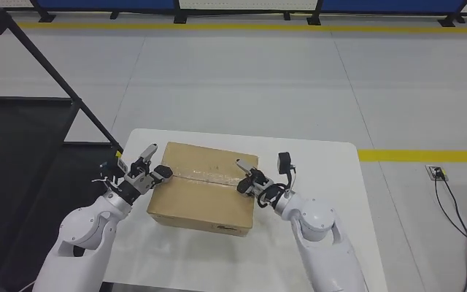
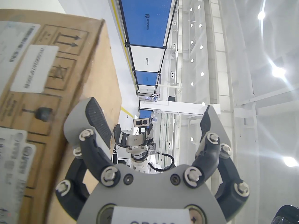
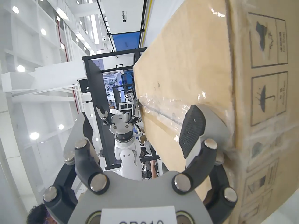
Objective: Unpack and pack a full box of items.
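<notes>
Box: one closed cardboard box (image 1: 204,186) sits on the desk (image 1: 321,168), left of the desk's middle, with its back edge near the desk's far edge.
Seam: one strip of clear tape (image 1: 208,180) runs along the top from the left end to the right end. It is wrinkled where it folds over the right edge.
Left claw: the left claw (image 1: 155,162) is released, with its jaws wide apart, at the box's left top edge where the seam ends. One finger (image 2: 98,120) lies close to the box's corner and the other stands out in free air. I cannot tell whether the near finger touches the box.
Right claw: the right claw (image 1: 242,177) is released and spread wide at the right top edge. One finger (image 3: 192,127) is over the taped seam end and the other is off the box. I cannot tell whether it touches.
Open room: there is a broad bare stretch of desk to the right of the box and a bare strip in front of it between the two arms. Little margin is left behind the box or at its left end.
Markings: three white labels (image 2: 32,68) show on the left end face, and printed handling symbols (image 3: 268,94) are on the right end face.
Count: one box, one tape strip, one desk, two claws.
</notes>
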Motion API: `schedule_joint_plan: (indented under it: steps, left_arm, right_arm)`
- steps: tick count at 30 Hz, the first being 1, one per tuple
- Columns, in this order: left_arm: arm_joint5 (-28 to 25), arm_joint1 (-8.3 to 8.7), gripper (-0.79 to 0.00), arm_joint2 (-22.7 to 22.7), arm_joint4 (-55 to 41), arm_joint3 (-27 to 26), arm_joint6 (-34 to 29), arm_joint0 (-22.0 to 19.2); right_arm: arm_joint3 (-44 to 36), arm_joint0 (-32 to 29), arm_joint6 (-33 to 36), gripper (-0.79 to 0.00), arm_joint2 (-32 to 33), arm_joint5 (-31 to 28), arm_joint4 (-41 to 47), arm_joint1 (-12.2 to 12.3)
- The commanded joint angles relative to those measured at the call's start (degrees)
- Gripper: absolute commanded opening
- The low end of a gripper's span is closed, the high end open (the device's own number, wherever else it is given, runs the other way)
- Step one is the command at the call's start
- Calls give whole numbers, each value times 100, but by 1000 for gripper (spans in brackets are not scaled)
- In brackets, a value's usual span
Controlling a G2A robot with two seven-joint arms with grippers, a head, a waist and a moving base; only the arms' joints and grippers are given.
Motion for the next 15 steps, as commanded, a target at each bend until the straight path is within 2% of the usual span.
schedule_joint_plan:
  steps: [1,15]
  left_arm:
    - [2,-3,0,19,14,7,3,-5]
    - [-11,-17,0,62,59,25,53,19]
  right_arm:
    - [-52,-48,58,0,21,-36,57,20]
    - [-48,-183,-46,0,310,-163,388,179]
